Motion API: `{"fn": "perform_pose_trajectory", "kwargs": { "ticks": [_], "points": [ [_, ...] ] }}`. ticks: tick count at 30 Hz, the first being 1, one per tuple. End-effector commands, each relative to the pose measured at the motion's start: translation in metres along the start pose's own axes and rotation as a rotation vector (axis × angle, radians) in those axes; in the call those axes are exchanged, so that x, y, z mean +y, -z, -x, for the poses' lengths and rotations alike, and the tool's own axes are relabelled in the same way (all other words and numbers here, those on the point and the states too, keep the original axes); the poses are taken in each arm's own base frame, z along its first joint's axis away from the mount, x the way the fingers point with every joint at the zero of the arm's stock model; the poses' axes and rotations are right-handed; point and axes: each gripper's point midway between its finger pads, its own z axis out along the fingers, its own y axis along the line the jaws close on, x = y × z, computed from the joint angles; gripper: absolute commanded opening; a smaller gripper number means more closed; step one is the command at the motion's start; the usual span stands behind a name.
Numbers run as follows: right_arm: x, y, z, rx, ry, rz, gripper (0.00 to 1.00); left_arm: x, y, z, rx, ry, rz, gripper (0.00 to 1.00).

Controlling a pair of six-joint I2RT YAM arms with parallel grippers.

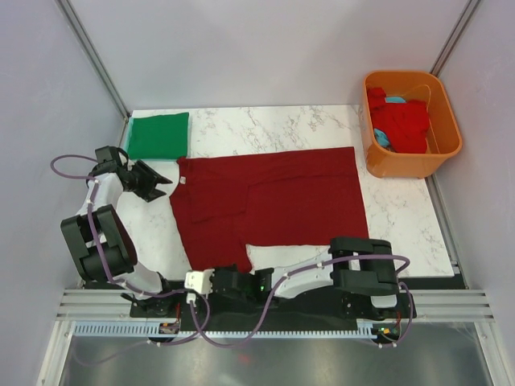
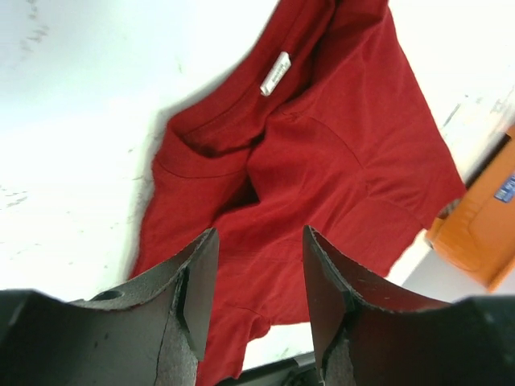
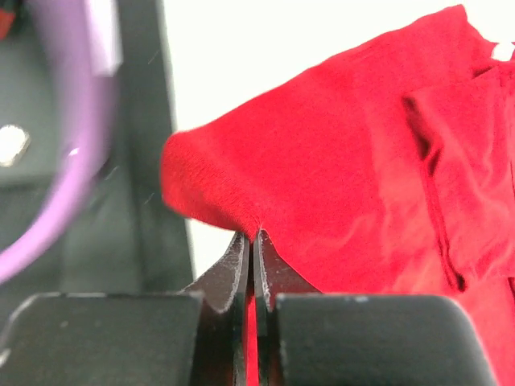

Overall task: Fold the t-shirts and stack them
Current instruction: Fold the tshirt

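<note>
A maroon shirt (image 1: 273, 197) lies spread flat across the middle of the marble desk (image 1: 265, 125), collar to the left. A sleeve reaches the near edge. A green shirt (image 1: 158, 134) sits folded at the far left corner, apart from the maroon one.

At the far right stands an orange tub (image 1: 406, 169). It holds a crumpled red shirt (image 1: 402, 122) with bits of light blue cloth (image 1: 394, 100) showing beside and under it. The tub's near wall is just beside the maroon shirt's right edge.

The left pincer (image 1: 161, 186) hangs by the collar with its jaws apart at a middling width, holding nothing. From its wrist, the neckline and white label (image 2: 275, 74) lie beyond the fingers (image 2: 197, 297).

The right pincer (image 1: 219, 273) is low at the near edge, jaws pressed together on a fold of the maroon shirt's near-left corner. The cloth bulges up just past the tips (image 3: 253, 237).
</note>
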Motion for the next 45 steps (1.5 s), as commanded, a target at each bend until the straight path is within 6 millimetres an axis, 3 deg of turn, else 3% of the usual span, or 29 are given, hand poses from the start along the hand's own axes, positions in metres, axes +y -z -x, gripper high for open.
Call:
{"fn": "perform_pose_trajectory", "kwargs": {
  "ticks": [1,3,4,6,9,11,15,16,22,25,26,29,31,32,33,38,39,45],
  "points": [
    [-0.04,-0.002,0.044,-0.115,-0.206,-0.015,0.03,-0.003,0.011,0.014,-0.095,-0.109,0.02,0.54],
    [-0.047,-0.01,0.044,-0.109,-0.281,0.004,0.03,-0.001,0.013,0.011,-0.101,-0.132,0.027,0.55],
    [-0.06,-0.017,0.036,-0.089,-0.316,-0.004,0.03,0.0,0.014,0.01,-0.102,-0.135,0.028,0.55],
    [-0.065,-0.026,0.025,-0.055,-0.374,0.012,0.04,0.002,0.015,0.005,-0.107,-0.143,0.038,0.55],
    [-0.097,-0.04,0.009,-0.024,-0.5,-0.022,0.06,0.002,0.019,-0.002,-0.131,-0.193,0.061,0.55],
    [-0.104,-0.044,0.002,-0.007,-0.577,-0.017,0.07,0.001,0.019,-0.01,-0.129,-0.222,0.068,0.55],
    [-0.134,-0.054,-0.01,0.024,-0.698,-0.035,0.09,-0.005,0.019,-0.039,-0.09,-0.275,0.035,0.54],
    [-0.14,-0.055,-0.016,0.04,-0.718,-0.057,0.13,0.001,0.017,-0.049,-0.072,-0.276,0.042,0.54],
    [-0.193,-0.036,-0.048,0.095,-0.938,-0.17,0.27,0.019,0.016,-0.092,-0.024,-0.325,0.048,0.54],
    [-0.203,-0.018,-0.045,0.09,-1.006,-0.175,0.33,0.021,0.015,-0.107,0.009,-0.337,0.026,0.53],
    [-0.203,-0.01,-0.032,0.053,-1.015,-0.146,0.35,0.016,0.015,-0.113,0.019,-0.362,0.015,0.53],
    [-0.197,0.002,-0.027,0.031,-1.011,-0.131,0.4,-0.002,0.018,-0.126,0.058,-0.316,-0.044,0.52],
    [-0.18,0.006,-0.033,0.039,-0.963,-0.111,0.41,-0.01,0.017,-0.13,0.071,-0.326,-0.057,0.52],
    [-0.179,0.009,-0.026,0.002,-0.944,-0.104,0.42,-0.01,0.016,-0.132,0.072,-0.338,-0.048,0.51],
    [-0.158,0.009,-0.031,0.016,-0.911,-0.06,0.42,-0.009,0.015,-0.133,0.075,-0.336,-0.04,0.51],
    [-0.11,0.005,-0.031,0.028,-0.736,-0.022,0.49,0.003,0.003,-0.139,0.108,-0.27,-0.003,0.51],
    [-0.096,0.006,-0.022,0.02,-0.705,-0.007,0.5,0.003,0.001,-0.139,0.114,-0.262,-0.002,0.51],
    [-0.077,0.003,-0.015,0.013,-0.581,-0.099,0.5,-0.009,-0.003,-0.133,0.103,-0.218,-0.033,0.54]
  ]
}}
